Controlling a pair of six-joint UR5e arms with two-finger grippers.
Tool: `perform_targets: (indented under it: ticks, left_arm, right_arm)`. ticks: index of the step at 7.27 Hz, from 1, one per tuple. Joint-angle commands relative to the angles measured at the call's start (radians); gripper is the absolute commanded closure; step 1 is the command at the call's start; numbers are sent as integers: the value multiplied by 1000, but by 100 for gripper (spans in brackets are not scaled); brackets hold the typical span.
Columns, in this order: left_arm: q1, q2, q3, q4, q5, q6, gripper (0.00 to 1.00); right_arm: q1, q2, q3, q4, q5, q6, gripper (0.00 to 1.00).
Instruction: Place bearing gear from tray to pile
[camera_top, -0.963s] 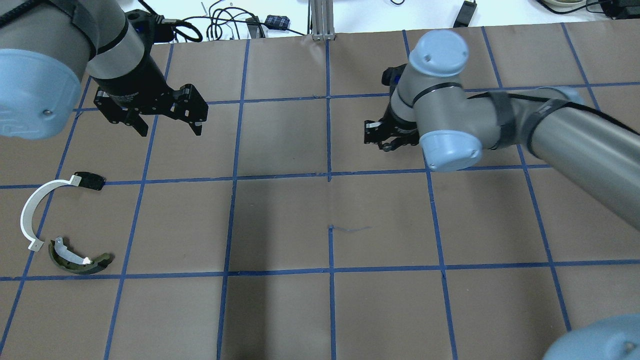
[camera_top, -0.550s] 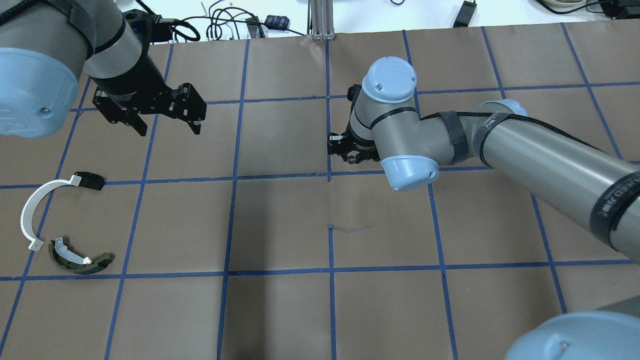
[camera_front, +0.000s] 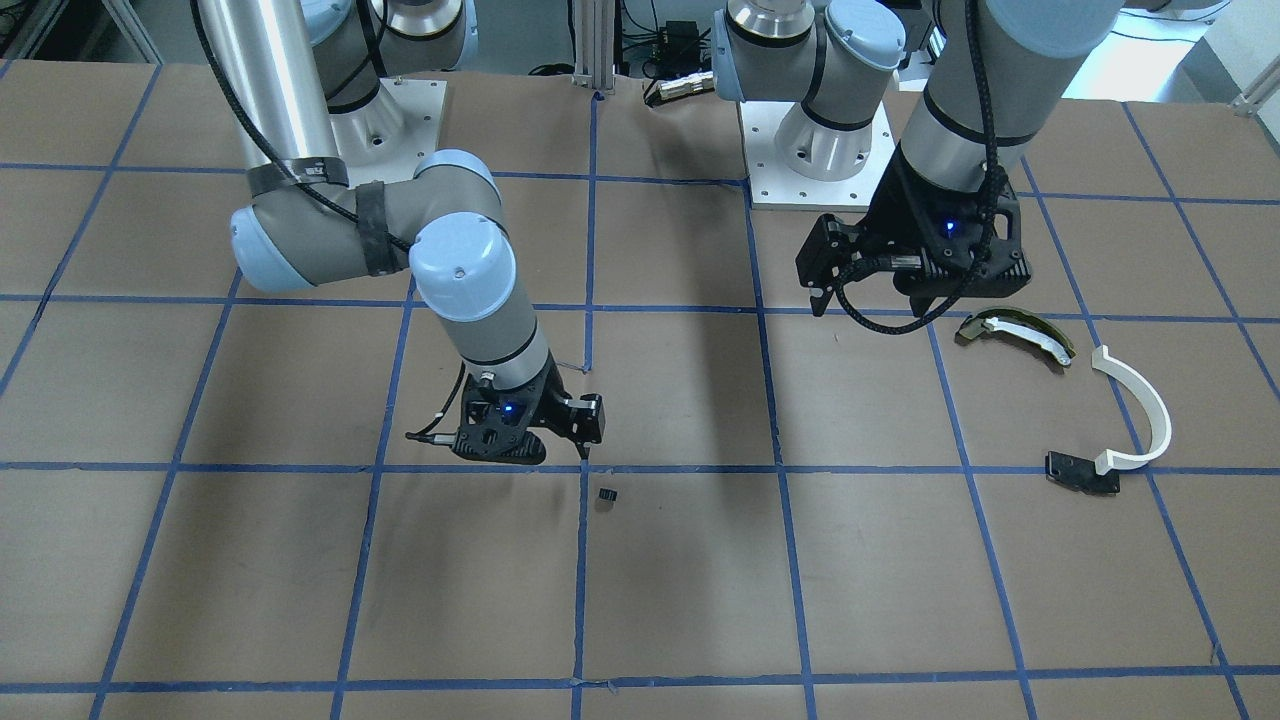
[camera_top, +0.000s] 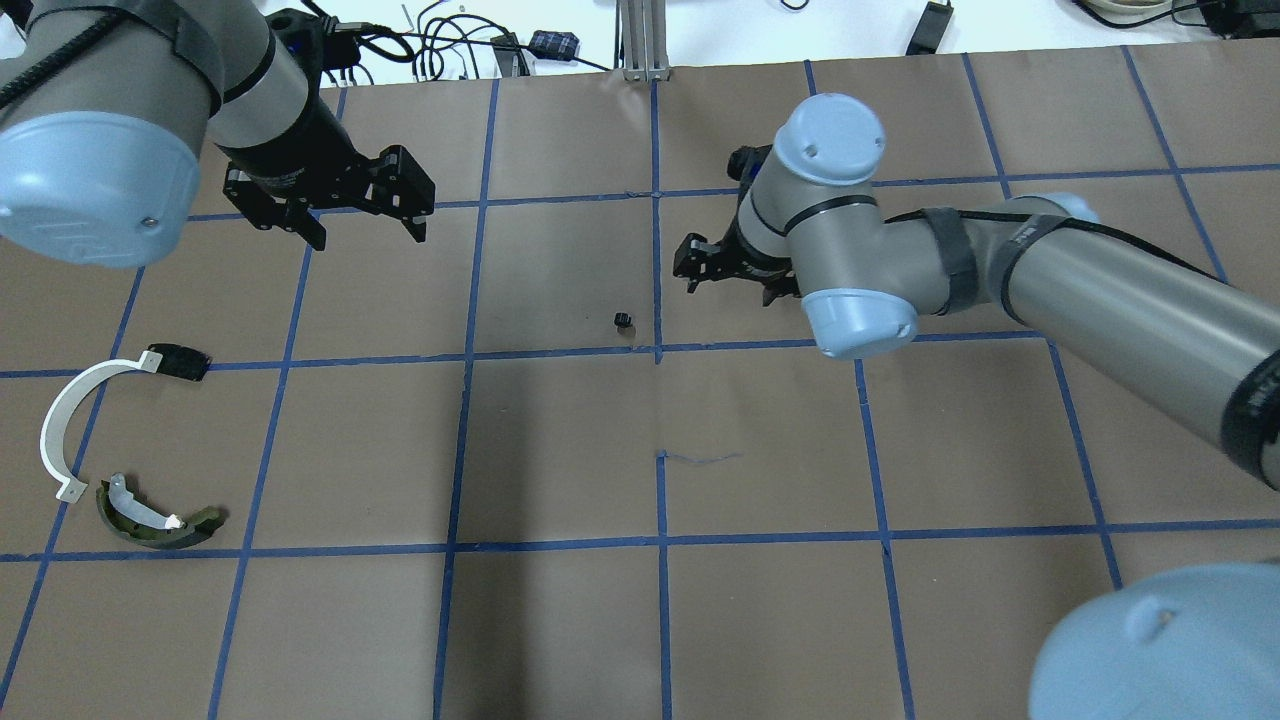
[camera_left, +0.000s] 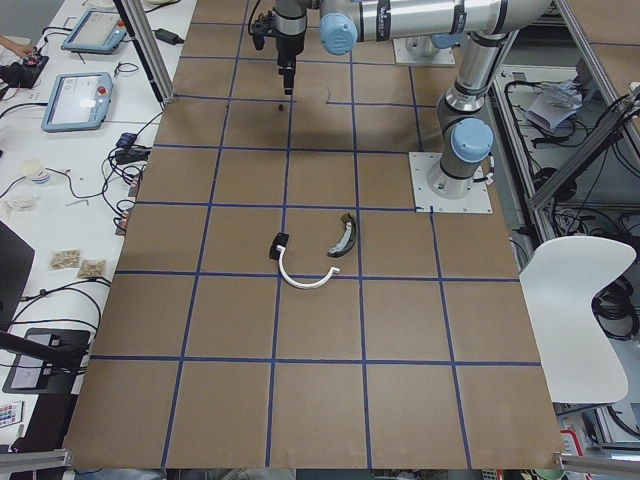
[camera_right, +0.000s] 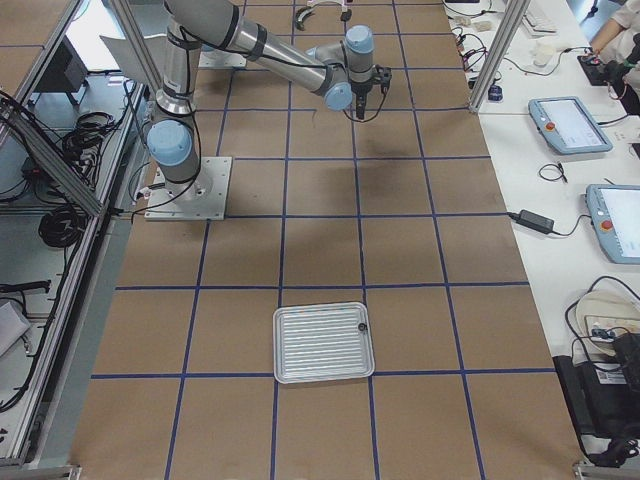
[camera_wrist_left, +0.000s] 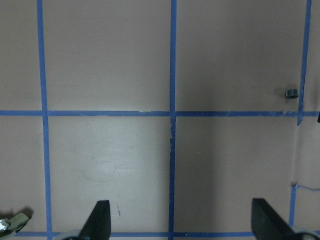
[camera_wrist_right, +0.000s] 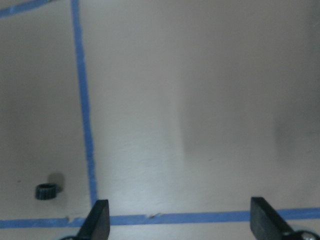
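only the exterior right view shows the tray (camera_right: 322, 343), at the near end of the worktop (camera_top: 560, 620), well apart from both arms, with a small dark item in one corner that is too small to identify. the overhead view shows the bearing gear (camera_top: 623, 320) lying loose on the worktop near its middle, just beside a blue tape line. it is well apart from the pile, made up of the white arc strip (camera_top: 60, 420), the olive-and-white curved piece (camera_top: 150, 522) and the black bracket (camera_top: 180, 361). the right arm reaches in toward the middle with its wrist turned down. the right end effector (camera_wrist_right: 180, 220) has its fingers spread wide with nothing between them, and the gear lies outside them, beyond one fingertip. the left arm hangs over the squares beyond the pile, and the left end effector (camera_top: 370, 240) points down, fingers apart and empty.
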Motion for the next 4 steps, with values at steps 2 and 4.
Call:
perform_targets:
  ticks: [2, 4]
  left_arm:
    - [-76, -104, 29, 98, -3, -54, 0]
    - [-108, -205, 76, 179, -4, -54, 0]
  right_arm:
    - [-386, -48, -1, 45, -59, -602, 0]
    - [-624, -46, -10, 44, -59, -894, 0]
